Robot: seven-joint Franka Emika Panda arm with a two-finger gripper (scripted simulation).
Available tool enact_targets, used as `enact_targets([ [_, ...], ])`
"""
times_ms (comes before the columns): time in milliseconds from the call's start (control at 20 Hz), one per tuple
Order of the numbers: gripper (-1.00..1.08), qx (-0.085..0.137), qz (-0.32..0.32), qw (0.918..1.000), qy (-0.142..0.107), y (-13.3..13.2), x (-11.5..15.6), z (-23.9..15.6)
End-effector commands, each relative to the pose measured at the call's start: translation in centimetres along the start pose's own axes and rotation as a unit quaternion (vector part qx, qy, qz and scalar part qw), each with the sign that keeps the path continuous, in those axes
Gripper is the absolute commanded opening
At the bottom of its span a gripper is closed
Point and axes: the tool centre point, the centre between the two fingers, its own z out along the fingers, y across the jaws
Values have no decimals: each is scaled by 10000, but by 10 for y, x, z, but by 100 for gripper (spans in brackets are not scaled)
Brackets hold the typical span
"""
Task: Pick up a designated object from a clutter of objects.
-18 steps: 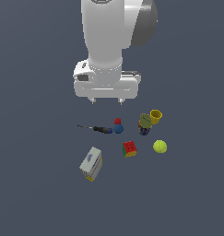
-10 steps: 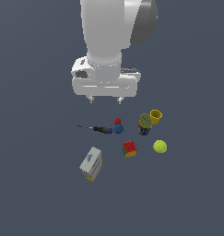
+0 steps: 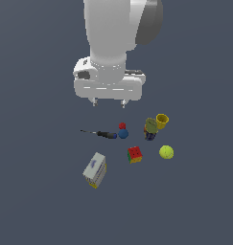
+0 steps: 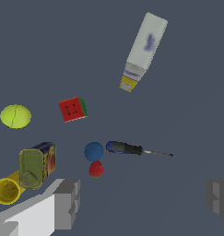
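- Tool [image 3: 108,103] hangs above the clutter, fingers spread wide, nothing between them; in the wrist view both fingers [image 4: 67,203] sit far apart at the frame edges.
- Red lump [image 3: 122,126] lies on the tabletop [image 3: 41,201], touching or just beside the blue ball [image 3: 123,134]; it is on the ball's far side in the exterior view. Wrist view shows the same pair close together: red lump [image 4: 96,169], blue ball [image 4: 93,150].
- Black-handled screwdriver [image 3: 101,133] lies flat, handle end just beside the blue ball, thin shaft pointing to the exterior view's left.
- Multicoloured cube [image 3: 134,154] sits nearer the camera than the ball, apart from it.
- Tennis ball [image 3: 166,152] is at the exterior view's right of the cube, apart.
- Olive-green can [image 3: 151,128] stands upright, next to the yellow cup [image 3: 162,120]; whether they touch is unclear.
- White-yellow box [image 3: 95,170] lies on its own, well apart, toward the exterior view's lower left.
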Motion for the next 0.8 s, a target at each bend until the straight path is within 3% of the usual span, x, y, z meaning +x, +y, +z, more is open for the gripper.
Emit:
enact_targets([
  [0, 100, 1, 52, 10000, 2, -2, 0, 6],
  [750, 100, 57, 991, 9950, 70, -28, -18, 96],
])
